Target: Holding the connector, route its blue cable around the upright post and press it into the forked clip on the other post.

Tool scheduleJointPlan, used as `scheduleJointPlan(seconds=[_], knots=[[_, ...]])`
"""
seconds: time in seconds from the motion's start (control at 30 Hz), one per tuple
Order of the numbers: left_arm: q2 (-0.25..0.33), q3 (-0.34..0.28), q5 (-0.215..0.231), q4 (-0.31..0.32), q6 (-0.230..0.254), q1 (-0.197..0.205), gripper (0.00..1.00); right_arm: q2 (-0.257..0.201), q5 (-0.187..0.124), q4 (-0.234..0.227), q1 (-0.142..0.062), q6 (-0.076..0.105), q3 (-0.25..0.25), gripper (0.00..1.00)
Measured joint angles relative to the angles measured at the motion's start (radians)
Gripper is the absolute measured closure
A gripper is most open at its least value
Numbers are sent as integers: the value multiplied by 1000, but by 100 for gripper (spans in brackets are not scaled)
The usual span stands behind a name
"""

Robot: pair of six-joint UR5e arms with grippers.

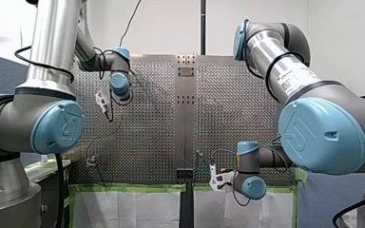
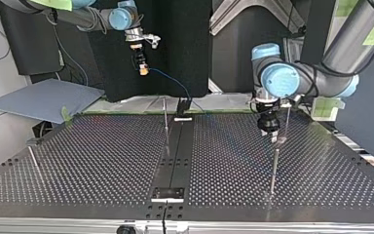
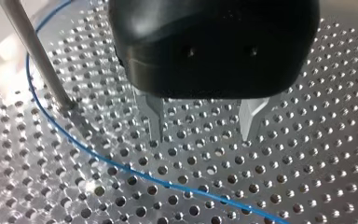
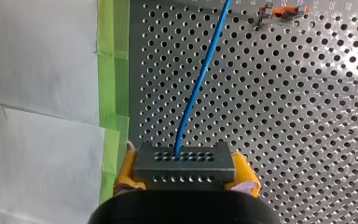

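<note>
Here my right pincer (image 4: 185,175) clamps the connector (image 4: 185,162); left pincer (image 3: 201,135) gapes, held above the table (image 3: 307,177).

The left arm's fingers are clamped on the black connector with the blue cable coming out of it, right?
No, it is the right arm's fingers that clamp the connector, blue cable coming out; the right wrist view shows it.

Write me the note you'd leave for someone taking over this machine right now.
Right gripper: jaws shut on the connector, raised above the table.
Left gripper: jaws open, empty, just over the table beside a post.
Blue cable runs along the table, curving past that post's foot.
Done: connector gripped. Left: routing round the post, pressing into the clip, which I cannot make out.
</note>
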Motion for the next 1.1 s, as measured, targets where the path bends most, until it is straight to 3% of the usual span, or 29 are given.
scheduleJointPlan(seconds=[0.2,0.43,0.7,1.1], knots=[[50,-47,-3,-40,38,1,20,0,0,2,-2,2,-1,100],[109,-49,-36,-99,89,13,20,0,0,5,-2,1,-2,100],[183,12,-66,-172,161,14,20,0,0,7,-1,-1,-2,100],[290,118,-65,-279,241,15,20,0,0,8,1,-1,-2,100]])
